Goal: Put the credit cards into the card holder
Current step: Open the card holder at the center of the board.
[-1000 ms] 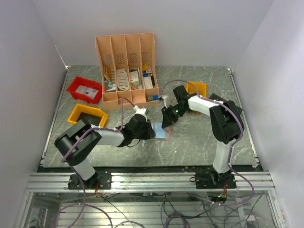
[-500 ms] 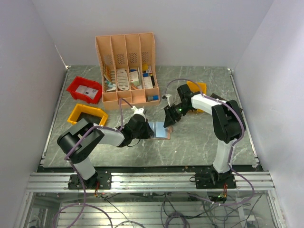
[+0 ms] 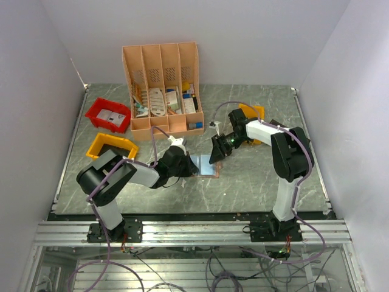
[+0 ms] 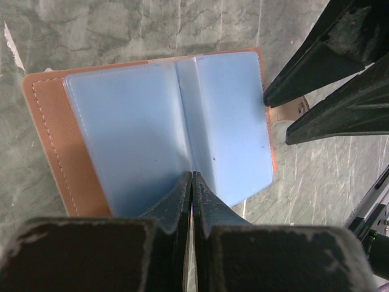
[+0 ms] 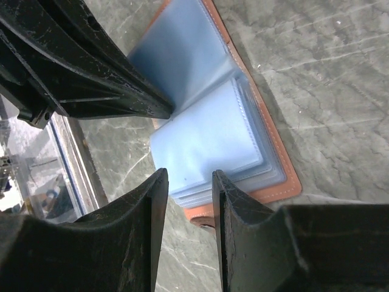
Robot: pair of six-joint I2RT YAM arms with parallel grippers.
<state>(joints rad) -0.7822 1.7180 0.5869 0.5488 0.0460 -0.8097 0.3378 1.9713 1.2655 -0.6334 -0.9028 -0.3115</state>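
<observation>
1. The holder lies open and flat on the table, tan cover down and blue pocket pages up. It sits directly ahead of the left fingers, between the two grippers.
2. Left gripper: the fingers are together, with their tips at the fold of the pocket pages. Whether a page edge is nipped between them cannot be told.
3. Right gripper: the fingers are apart with nothing clamped. Their tips stand at the holder's edge, on the side opposite the left fingers.
4. Left wrist view only: one right fingertip meets the holder's rim. The tan tab lies between the two right fingers.
5. Right wrist view only: the pocket pages form a stack of several leaves just beyond the right fingertips. One leaf is raised toward the left fingers, which meet it at the fold.
6. Top view only: both grippers point at the holder from opposite sides. The organiser stands well beyond both sets of fingertips. Page detail is too small to read in this view.
</observation>
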